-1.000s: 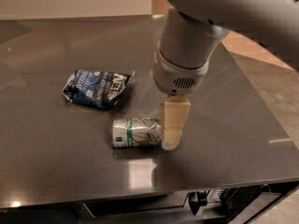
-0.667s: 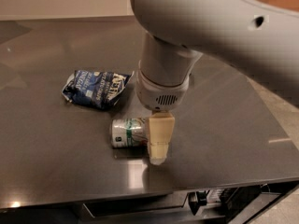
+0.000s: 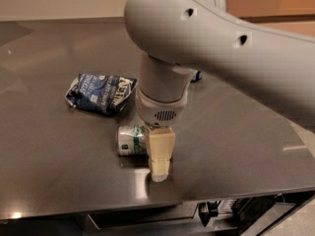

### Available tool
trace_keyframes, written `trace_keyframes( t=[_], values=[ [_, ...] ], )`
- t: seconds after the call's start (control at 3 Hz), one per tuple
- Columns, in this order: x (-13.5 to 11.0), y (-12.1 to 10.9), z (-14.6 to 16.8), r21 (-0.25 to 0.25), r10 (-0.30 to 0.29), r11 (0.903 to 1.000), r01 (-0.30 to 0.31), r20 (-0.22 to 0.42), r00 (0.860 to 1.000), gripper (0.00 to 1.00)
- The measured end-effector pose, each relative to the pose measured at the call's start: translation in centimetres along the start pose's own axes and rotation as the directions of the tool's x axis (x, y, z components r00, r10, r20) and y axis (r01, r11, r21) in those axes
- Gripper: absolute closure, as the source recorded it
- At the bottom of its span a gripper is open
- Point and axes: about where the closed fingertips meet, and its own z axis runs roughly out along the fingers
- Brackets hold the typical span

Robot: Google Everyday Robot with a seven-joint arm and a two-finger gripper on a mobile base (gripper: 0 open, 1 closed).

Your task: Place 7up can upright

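Note:
The 7up can point(image 3: 130, 140) lies on its side on the dark table point(image 3: 49, 156), silver-white with green lettering, its end facing left. My gripper point(image 3: 159, 157) hangs straight down from the big white arm point(image 3: 206, 38) and is still a little above the table at the can's right end, covering that part of it. Only the can's left half shows.
A blue and white snack bag point(image 3: 101, 93) lies just behind and left of the can. A small dark blue object point(image 3: 197, 76) peeks out behind the arm. The table's front edge point(image 3: 147, 208) runs close below the gripper.
The arm has swung left, and the gripper has shifted from the can's right side to over its right end. The can and the bag have not moved.

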Motion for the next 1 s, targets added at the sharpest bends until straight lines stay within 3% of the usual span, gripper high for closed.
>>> trace_keyframes(
  t=[0.33,1.0],
  values=[
    [0.5,-0.4,0.7,-0.011,0.024,0.9996,-0.024,-0.013,1.000,0.00],
    [1.6,-1.0,1.0,-0.020,0.065,0.9976,-0.066,-0.034,0.997,0.40]
  ],
)
